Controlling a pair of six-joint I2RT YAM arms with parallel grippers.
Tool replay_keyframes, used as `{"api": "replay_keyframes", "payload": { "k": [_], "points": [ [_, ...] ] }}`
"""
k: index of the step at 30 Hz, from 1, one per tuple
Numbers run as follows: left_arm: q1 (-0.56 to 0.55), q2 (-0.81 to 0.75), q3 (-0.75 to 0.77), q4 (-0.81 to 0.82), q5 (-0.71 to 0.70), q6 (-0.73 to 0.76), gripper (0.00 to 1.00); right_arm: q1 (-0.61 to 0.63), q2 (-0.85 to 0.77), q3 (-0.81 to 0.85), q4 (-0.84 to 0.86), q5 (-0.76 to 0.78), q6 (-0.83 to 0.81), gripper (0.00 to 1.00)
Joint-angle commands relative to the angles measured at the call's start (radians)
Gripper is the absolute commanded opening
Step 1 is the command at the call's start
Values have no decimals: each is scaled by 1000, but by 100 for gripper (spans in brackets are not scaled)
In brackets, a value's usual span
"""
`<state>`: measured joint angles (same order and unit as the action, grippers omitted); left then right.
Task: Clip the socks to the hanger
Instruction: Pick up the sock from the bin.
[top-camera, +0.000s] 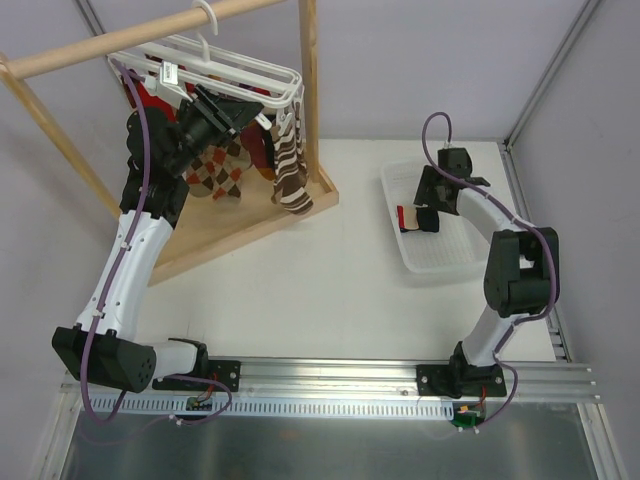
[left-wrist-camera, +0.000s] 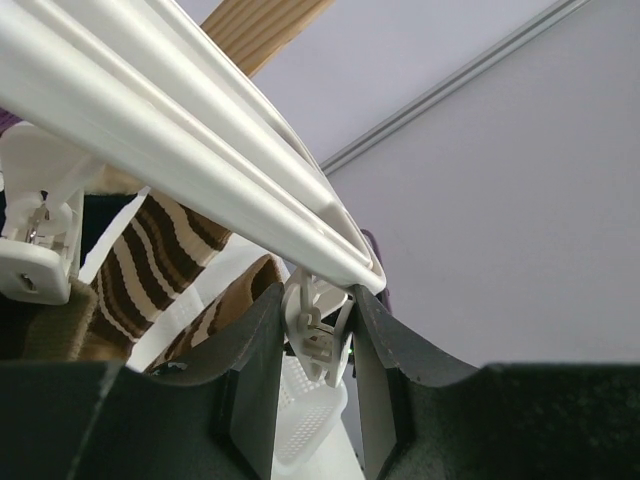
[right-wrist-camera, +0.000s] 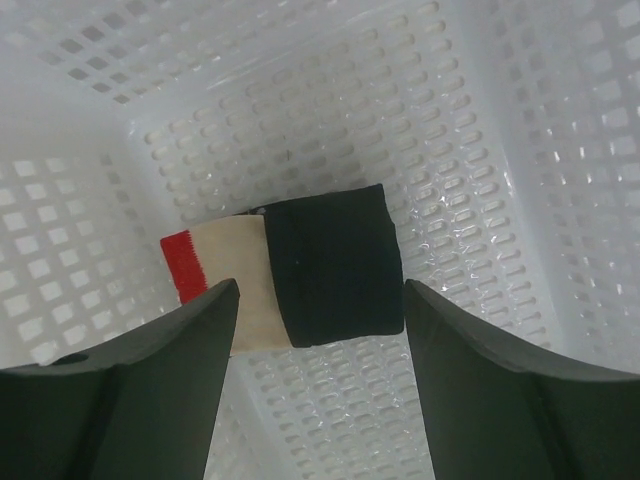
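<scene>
The white barred hanger (top-camera: 250, 70) hangs from the wooden rail, and its bars fill the left wrist view (left-wrist-camera: 200, 130). A brown-white striped sock (top-camera: 290, 165), a brown-red argyle sock (top-camera: 215, 172) and a red sock (top-camera: 150, 95) hang from it. My left gripper (left-wrist-camera: 318, 300) is raised under the hanger's corner, fingers pressed on both sides of a small white dangling clip (left-wrist-camera: 322, 335). My right gripper (right-wrist-camera: 320, 300) is open just above a folded dark navy sock (right-wrist-camera: 335, 265) beside a cream piece with a red band (right-wrist-camera: 215, 270).
The socks lie in a white mesh basket (top-camera: 440, 262) at the right of the table, walls close around my right gripper. The wooden rail (top-camera: 130, 42) and its post (top-camera: 308, 80) stand on a wooden base (top-camera: 250, 225). A second clip (left-wrist-camera: 40, 250) hangs at left.
</scene>
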<state>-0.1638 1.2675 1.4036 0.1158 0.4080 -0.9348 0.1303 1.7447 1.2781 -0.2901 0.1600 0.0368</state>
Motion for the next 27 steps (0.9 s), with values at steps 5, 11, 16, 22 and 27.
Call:
{"api": "replay_keyframes", "payload": {
  "k": [5, 11, 16, 22, 27],
  "points": [
    [3, -11, 28, 5, -28, 34, 0, -17, 61, 1, 37, -13, 23, 67],
    [4, -16, 26, 4, -44, 44, 0, -12, 94, -2, 62, -92, -2, 59],
    [4, -25, 21, 2, -60, 54, 0, -14, 139, 58, 0, -103, -11, 53],
    [4, -31, 14, 2, -72, 59, 0, -8, 183, 112, -53, -112, -18, 43],
    [4, -25, 20, 2, -72, 60, 0, -8, 155, 98, -70, -65, -15, 9]
  ]
}}
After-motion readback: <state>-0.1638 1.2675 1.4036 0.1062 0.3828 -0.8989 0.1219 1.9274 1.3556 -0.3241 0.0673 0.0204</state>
